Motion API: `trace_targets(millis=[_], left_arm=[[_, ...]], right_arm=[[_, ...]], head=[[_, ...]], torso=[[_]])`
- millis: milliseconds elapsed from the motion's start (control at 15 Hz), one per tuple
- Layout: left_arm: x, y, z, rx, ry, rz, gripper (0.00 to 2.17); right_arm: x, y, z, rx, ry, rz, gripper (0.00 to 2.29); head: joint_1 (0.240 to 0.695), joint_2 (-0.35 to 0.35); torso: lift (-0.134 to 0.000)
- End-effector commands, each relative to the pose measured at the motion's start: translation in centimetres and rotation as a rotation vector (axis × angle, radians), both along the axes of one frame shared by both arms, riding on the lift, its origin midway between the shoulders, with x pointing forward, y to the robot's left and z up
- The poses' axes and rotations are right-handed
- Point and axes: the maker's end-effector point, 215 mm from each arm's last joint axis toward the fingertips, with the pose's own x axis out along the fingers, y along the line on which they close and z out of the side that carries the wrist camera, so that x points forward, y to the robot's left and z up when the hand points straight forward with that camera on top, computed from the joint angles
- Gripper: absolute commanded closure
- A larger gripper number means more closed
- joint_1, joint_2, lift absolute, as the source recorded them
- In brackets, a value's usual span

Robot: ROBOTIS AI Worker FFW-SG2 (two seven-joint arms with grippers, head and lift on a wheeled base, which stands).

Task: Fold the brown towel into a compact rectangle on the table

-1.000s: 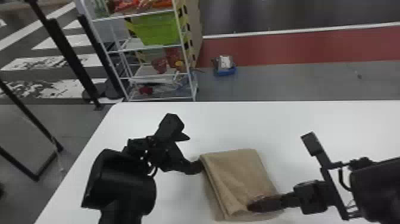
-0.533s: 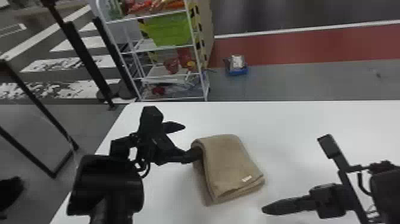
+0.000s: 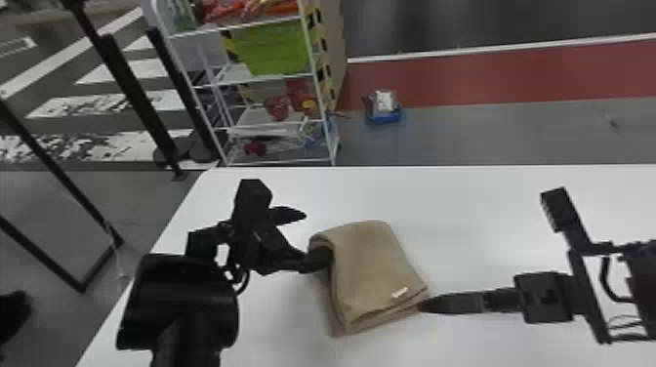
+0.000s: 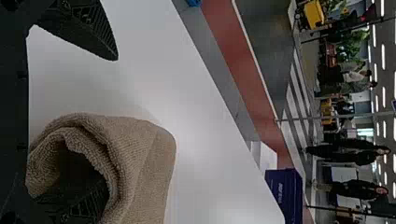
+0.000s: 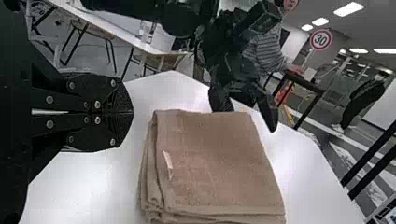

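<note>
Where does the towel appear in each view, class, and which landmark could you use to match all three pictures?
Head view: lower middle, between the left gripper and right gripper; the towel lies folded.
Left wrist view: close up, curled around one of the left gripper's fingers.
Right wrist view: beyond the right gripper's fingertips, label showing.
Shared landmark: the white table under the towel.

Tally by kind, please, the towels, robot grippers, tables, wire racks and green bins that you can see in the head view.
Brown towel: 1
Grippers: 2 (left gripper, right gripper)
White table: 1
White rack: 1
Green bin: 1
Total: 6
</note>
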Motion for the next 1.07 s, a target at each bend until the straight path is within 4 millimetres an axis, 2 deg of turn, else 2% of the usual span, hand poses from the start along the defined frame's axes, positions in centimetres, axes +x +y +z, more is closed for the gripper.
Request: trace_targets(millis=[0,133,200,333,400,1000], left_arm=[[-0.1,-0.5,-0.7,-0.004,0.014,-0.009,0.08],[-0.3,-1.0,-1.3,-0.008,0.034,-0.027,0.08],[-0.4,-1.3,-1.6,-0.001,0.041,-0.032,0.08],[-0.4,-1.5,-2.0,0.000,0.050,-0.040,0.08],[-0.5,-1.6,-2.1,0.000,0.051,-0.042,0.08],[-0.5,-1.9,-2.3,0.001,0.057,-0.053,0.08]], right_arm=[[2.1,2.1,1.6,0.013,-0.053,-0.006,2.26],[4.2,3.9,0.4,-0.028,-0.082,0.000,2.26],[5.2,4.2,-0.5,-0.077,-0.091,0.003,2.26],[7.1,3.4,-2.7,-0.170,-0.087,0.001,2.26],[7.4,3.5,-3.2,-0.193,-0.077,0.015,2.26],[6.3,4.1,-6.5,-0.274,-0.034,0.071,2.26]], head=[[0.695,0.273],[0.695,0.279],[0.695,0.283],[0.695,0.289],[0.695,0.287],[0.695,0.278]], torso=[[-0.124],[-0.124],[-0.124],[-0.124],[-0.124],[-0.124]])
